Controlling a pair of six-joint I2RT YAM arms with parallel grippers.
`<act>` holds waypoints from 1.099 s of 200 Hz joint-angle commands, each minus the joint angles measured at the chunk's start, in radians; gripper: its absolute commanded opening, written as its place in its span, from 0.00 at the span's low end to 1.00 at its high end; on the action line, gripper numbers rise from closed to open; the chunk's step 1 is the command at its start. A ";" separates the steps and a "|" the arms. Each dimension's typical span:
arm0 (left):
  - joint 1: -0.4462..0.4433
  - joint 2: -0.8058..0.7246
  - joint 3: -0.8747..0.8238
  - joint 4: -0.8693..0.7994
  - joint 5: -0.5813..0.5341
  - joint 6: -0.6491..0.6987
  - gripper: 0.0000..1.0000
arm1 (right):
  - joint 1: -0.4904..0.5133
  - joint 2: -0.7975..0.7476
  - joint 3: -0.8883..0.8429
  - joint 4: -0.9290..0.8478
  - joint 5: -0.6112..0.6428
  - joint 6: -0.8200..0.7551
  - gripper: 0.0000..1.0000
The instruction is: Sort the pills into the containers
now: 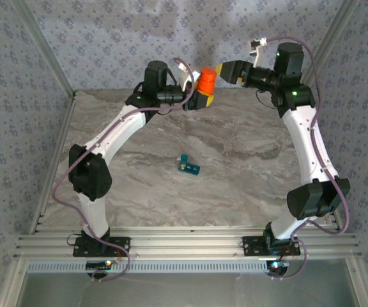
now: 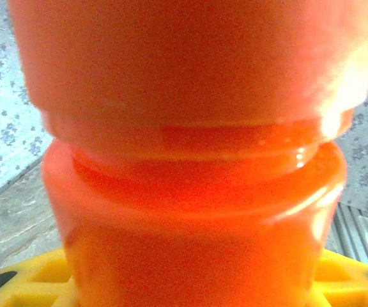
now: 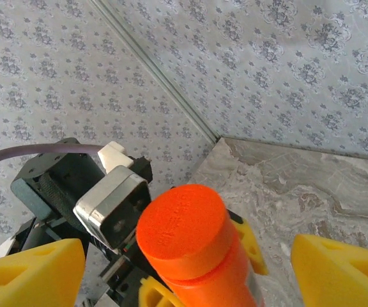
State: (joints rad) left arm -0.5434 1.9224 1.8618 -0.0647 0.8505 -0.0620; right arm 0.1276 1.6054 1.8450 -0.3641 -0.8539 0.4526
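1. Teal pill box lies on the marble table, mid-field between the two arms. It is well apart from both sets of fingers, which are up by the far wall.
2. Left gripper is clamped on the orange bottle. It grips the lower body, with the cap end pointing toward the right gripper.
3. Right gripper's jaws are spread wide, with one yellow finger on each side of the cap. There is a gap on both sides and no contact.
4. Hard to read:
   - The pill box is too small in the top view to count compartments.
   - Something stands up at the box's left end; I cannot tell whether it is a raised lid.
   - Cannot tell whether any pills are in the box.
   - The bottle wall is blurred orange plastic in the left wrist view, so its contents are unreadable.
   - Left fingers are cut off by the bottom edge of that view, with the bottle covering most of them.
   - Right fingers are also clipped at the bottom edge of the right wrist view.
5. What each view adds:
   - The top view gives the box's spot on the table and how both arms reach to the bottle.
   - The right wrist view gives the flat cap top and its clearance to both fingers. It also shows the left arm's wrist camera housing just behind the bottle.
   - The left wrist view gives a close-up of the step where the cap meets the bottle body. Wallpaper and a strip of table show at its edges.
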 commanded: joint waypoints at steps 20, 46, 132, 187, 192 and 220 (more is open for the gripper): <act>0.004 0.031 0.123 -0.066 0.168 -0.012 0.00 | -0.019 0.070 0.122 -0.029 -0.132 -0.023 0.89; 0.002 0.044 0.144 -0.088 0.195 -0.013 0.00 | 0.003 0.117 0.189 -0.072 -0.149 -0.031 0.90; 0.000 0.049 0.160 -0.118 0.200 -0.006 0.00 | 0.070 0.139 0.211 -0.123 -0.152 -0.067 0.83; -0.005 0.049 0.169 -0.128 0.196 -0.003 0.00 | 0.081 0.120 0.170 -0.122 -0.145 -0.070 0.49; -0.007 0.047 0.171 -0.130 0.194 -0.002 0.00 | 0.080 0.118 0.166 -0.121 -0.144 -0.070 0.46; -0.011 0.040 0.174 -0.132 0.174 0.000 0.00 | 0.087 0.096 0.121 -0.121 -0.120 -0.071 0.37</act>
State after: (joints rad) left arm -0.5434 1.9621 1.9919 -0.2131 1.0214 -0.0723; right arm 0.2028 1.7405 2.0071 -0.4728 -0.9798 0.3893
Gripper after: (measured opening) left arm 0.512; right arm 0.400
